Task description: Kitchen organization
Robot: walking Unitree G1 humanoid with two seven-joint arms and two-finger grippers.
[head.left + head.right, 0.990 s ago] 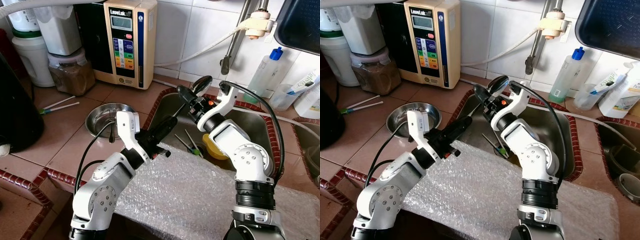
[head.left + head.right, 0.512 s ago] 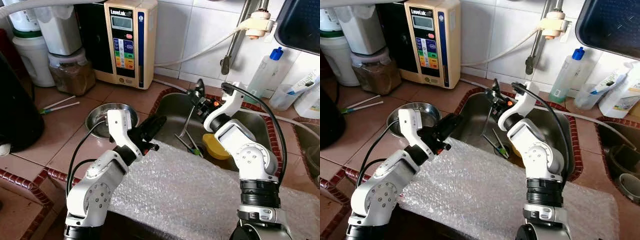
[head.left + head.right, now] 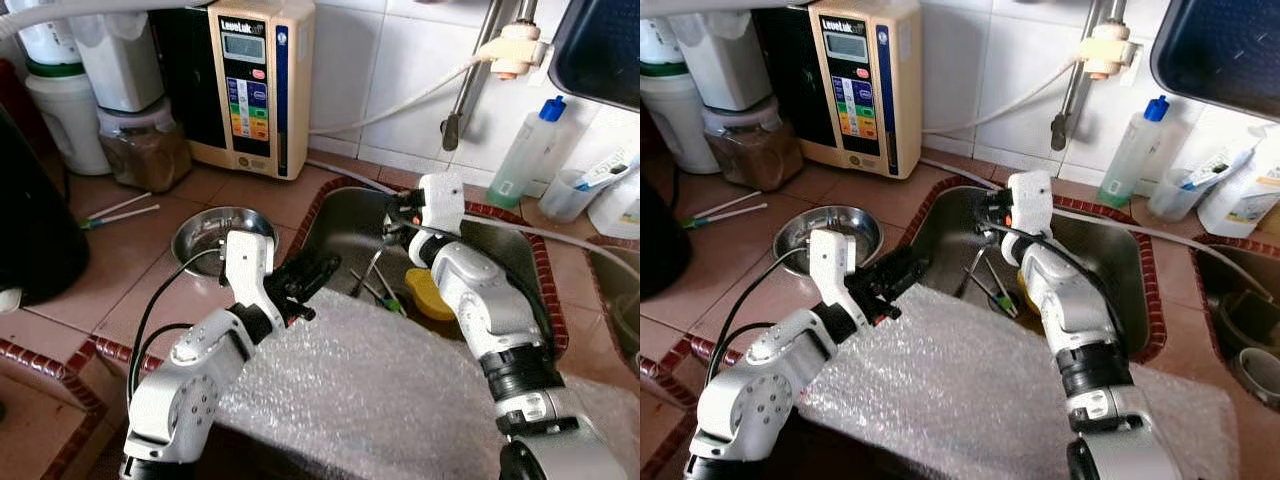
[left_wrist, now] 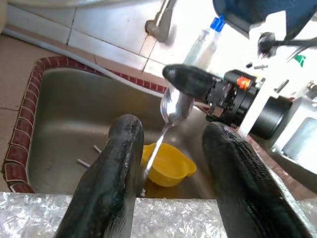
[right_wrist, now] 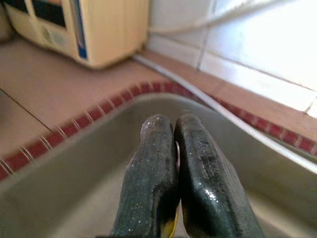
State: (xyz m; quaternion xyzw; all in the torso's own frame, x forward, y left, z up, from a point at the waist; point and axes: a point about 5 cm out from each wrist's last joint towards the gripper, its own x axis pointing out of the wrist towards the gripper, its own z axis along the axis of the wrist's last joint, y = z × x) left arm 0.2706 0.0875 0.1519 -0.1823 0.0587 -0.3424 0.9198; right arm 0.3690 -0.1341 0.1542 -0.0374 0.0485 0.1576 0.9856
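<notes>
Your right gripper (image 4: 190, 85) has its fingers (image 5: 198, 168) pressed together on the bowl end of a spoon (image 4: 171, 111); the spoon hangs handle-down over the sink (image 3: 345, 215), its handle slanting toward the sink floor. From the right wrist you see the two pads closed tight with only a sliver of metal between them, and the sink's rounded wall behind.

Your left gripper (image 4: 171, 168) has its fingers (image 4: 116, 163) spread wide and holds nothing. It sits at the near left edge of the sink, above the edge of the bubble wrap (image 3: 400, 390), pointing across the basin toward the right gripper. Through the left wrist camera the spoon's handle runs down between the two spread fingers, apart from both.

In the sink, a yellow bowl (image 3: 428, 295) lies on the floor under your right forearm, and a couple of thin utensils (image 3: 385, 292), one with a green end, lie just left of it. The bubble wrap covers the tabletop (image 3: 130, 250) in front of the sink.

To the left of the sink a small steel dish (image 3: 205, 235) rests on the tiles, with two white sticks (image 3: 120, 212) farther left. A beige water unit (image 3: 255, 85) stands against the wall behind, and a clear bottle (image 3: 530, 145) with a blue cap stands at the right behind the sink.
</notes>
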